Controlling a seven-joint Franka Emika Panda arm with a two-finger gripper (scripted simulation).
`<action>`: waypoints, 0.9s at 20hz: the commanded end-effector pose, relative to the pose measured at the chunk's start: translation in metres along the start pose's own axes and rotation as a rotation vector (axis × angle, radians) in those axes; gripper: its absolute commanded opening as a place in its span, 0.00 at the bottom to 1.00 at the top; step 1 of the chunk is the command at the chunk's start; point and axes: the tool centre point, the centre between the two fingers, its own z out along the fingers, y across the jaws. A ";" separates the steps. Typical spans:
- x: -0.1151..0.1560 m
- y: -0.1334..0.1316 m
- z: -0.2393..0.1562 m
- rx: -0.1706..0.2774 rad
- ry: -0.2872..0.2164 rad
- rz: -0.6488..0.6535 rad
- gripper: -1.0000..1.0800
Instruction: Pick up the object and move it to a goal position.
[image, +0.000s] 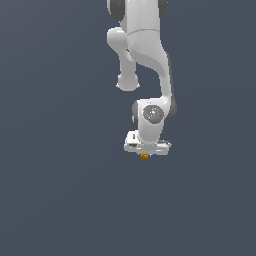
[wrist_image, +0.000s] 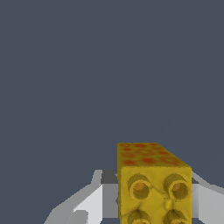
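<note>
The object is a tiny yellow-orange block (image: 144, 156) with darker orange marks. In the exterior view it peeks out just below the white gripper (image: 145, 155), which points straight down from the white arm. In the wrist view the block (wrist_image: 153, 183) fills the space between the two white fingers (wrist_image: 89, 203), its round-holed face toward the camera. The fingers sit against its two sides, so the gripper is shut on it. The fingertips are hidden by the hand in the exterior view.
Only a flat dark blue-grey surface (image: 60, 190) lies all around the arm. No other object, container or edge shows in either view.
</note>
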 end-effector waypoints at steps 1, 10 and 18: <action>0.000 0.000 0.000 0.000 0.001 0.000 0.00; 0.001 0.000 0.000 0.000 0.001 -0.001 0.00; 0.018 -0.007 -0.025 0.021 0.041 -0.053 0.00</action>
